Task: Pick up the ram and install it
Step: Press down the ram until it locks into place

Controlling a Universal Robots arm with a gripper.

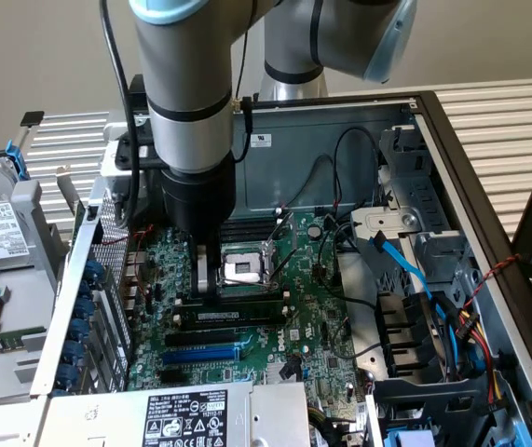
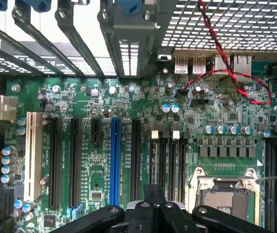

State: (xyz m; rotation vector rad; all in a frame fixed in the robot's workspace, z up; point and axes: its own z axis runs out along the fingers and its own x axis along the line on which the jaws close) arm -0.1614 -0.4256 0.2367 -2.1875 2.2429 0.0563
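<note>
My gripper (image 1: pixel 205 279) reaches straight down into the open computer case (image 1: pixel 475 177), and its fingertips sit at the end of the black memory slots (image 1: pixel 233 317) beside the CPU socket (image 1: pixel 245 268). In the wrist view the gripper (image 2: pixel 153 199) is shut, its dark fingers (image 2: pixel 148 206) pressed together above the memory slots (image 2: pixel 168 165). I cannot tell the ram apart from the slots. A long dark bar (image 1: pixel 238 299) runs along the slot under the fingertips, and whether anything is pinched between the fingers is hidden.
A blue expansion slot (image 1: pixel 200 354) (image 2: pixel 115 160) lies close to the memory slots. A red and black twisted wire (image 2: pixel 235 77) loops over the board's port edge. Blue cables (image 1: pixel 401 265) and a drive bay stand at the exterior view's right. A labelled power supply (image 1: pixel 186 419) is in front.
</note>
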